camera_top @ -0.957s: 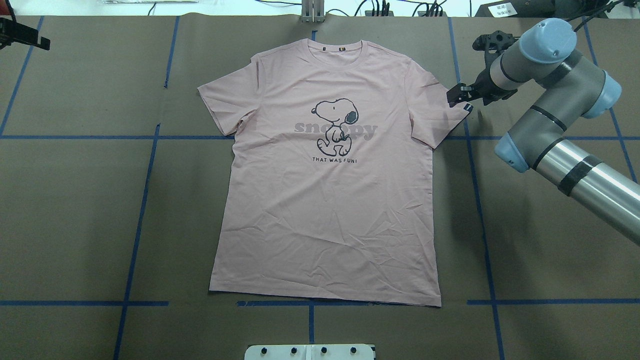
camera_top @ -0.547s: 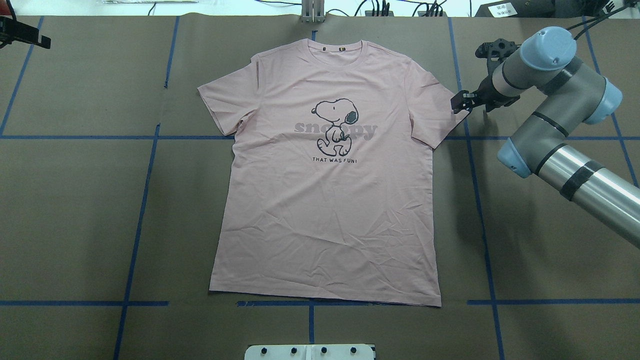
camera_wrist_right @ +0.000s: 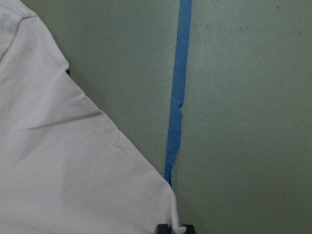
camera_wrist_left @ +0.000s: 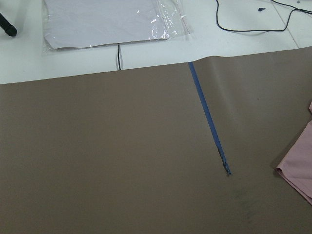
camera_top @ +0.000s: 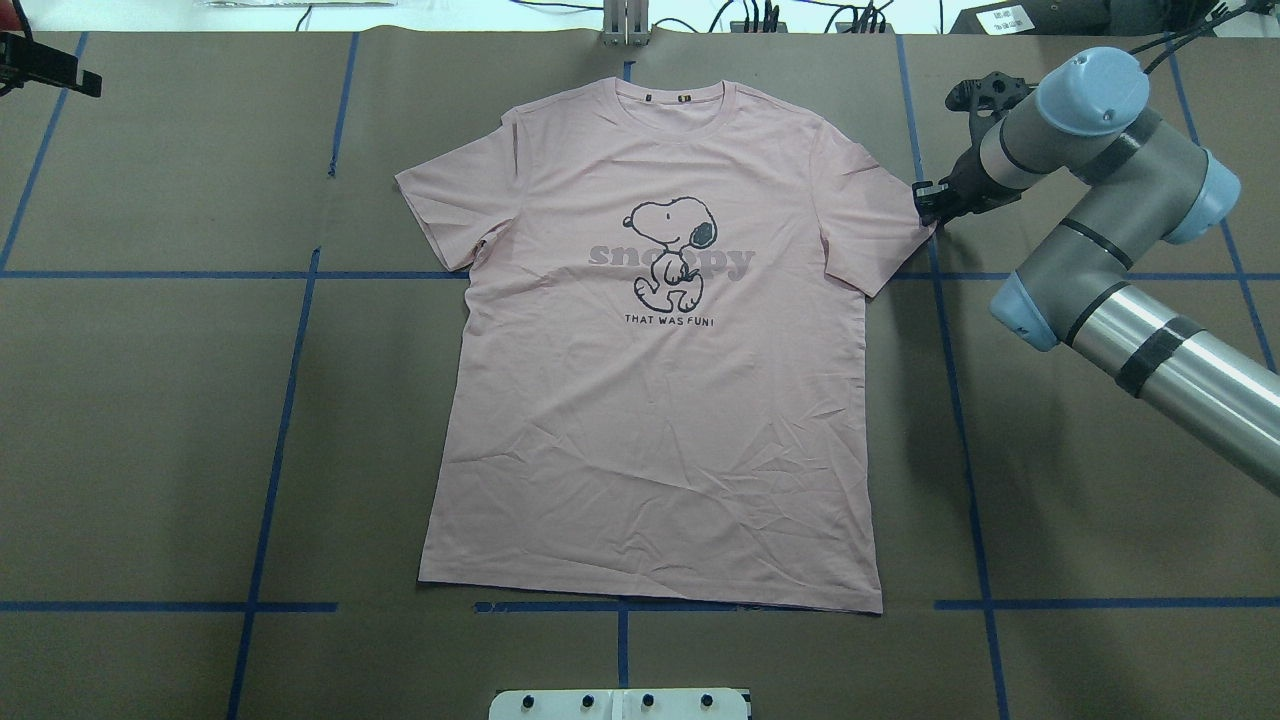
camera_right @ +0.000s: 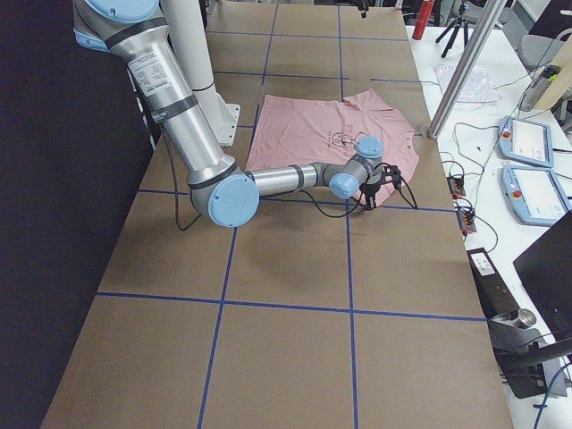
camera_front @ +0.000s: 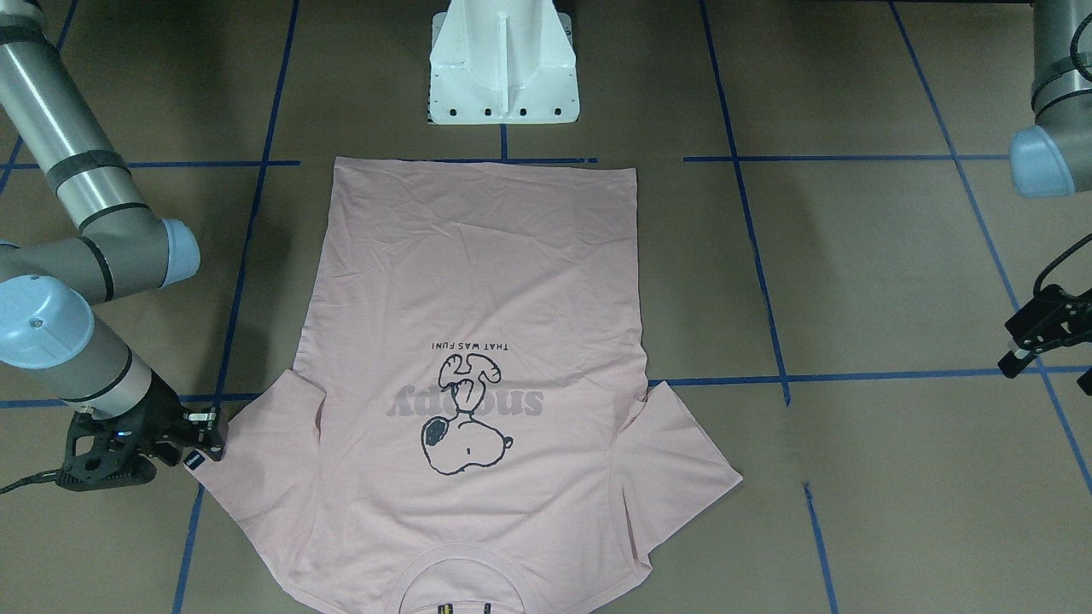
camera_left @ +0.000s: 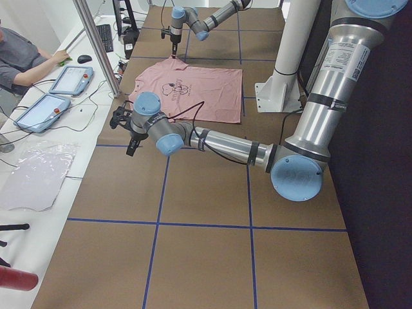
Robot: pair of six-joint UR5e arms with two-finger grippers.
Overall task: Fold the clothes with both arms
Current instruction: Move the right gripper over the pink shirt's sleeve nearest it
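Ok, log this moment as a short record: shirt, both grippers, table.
shirt: pink, flat on the table, print up, collar on the side away from the robot, no fold made yet
right gripper: at the tip of one shirt sleeve; cannot tell whether it grips
left gripper: over bare table, apart from the shirt; open
table: brown cover with a blue tape grid

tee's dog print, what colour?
Black-outline dog over grey lettering on the pale pink T-shirt; shows best in the overhead exterior view.
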